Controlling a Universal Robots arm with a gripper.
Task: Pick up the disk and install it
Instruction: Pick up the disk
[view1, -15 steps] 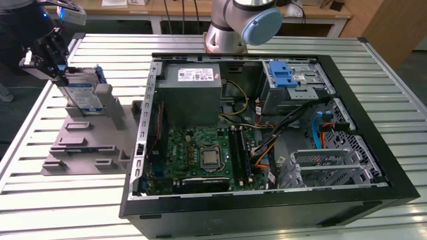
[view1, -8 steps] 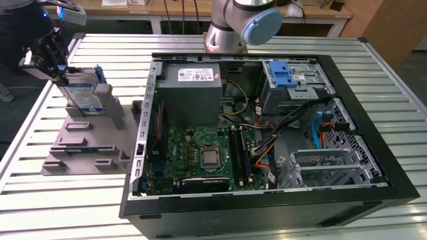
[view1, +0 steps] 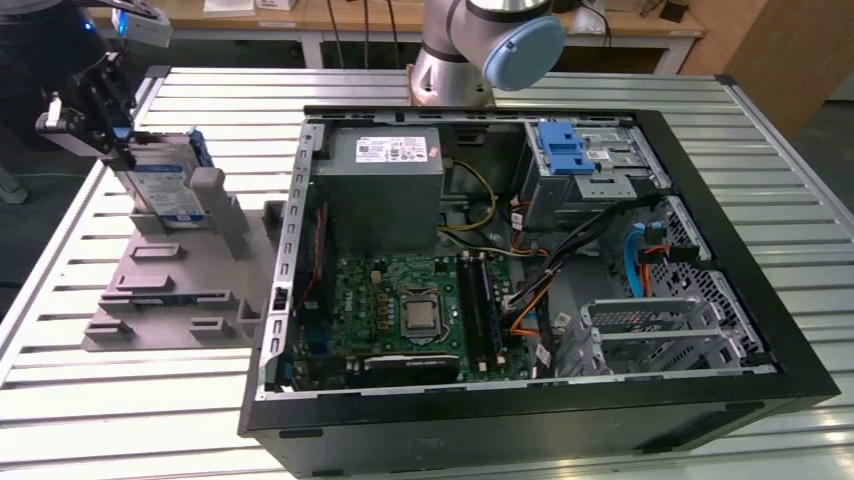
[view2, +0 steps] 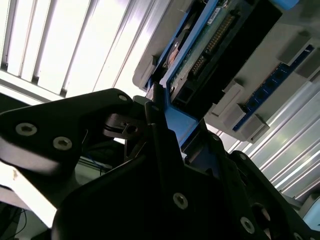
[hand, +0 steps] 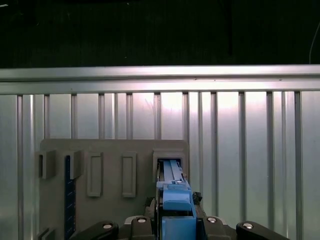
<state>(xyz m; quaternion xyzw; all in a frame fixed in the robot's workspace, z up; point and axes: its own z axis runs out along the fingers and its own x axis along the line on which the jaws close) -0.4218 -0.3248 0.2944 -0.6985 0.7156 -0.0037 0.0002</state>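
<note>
The disk, silver-grey with a blue-and-white label and a blue bracket, stands upright in a slot of the grey holder plate at the exterior view's left. My gripper is at its upper left edge, black fingers closed on the blue bracket. In the first wrist view the bracket of the disk sits tight between my fingers, right over the holder's slot. In the second wrist view the disk shows its circuit-board side, and one finger lies against the blue bracket.
An open black computer case lies on the slatted metal table, to the exterior view's right of the holder. Inside are a grey power supply box, a motherboard, a drive cage with a blue latch and cables. The arm's base stands behind it.
</note>
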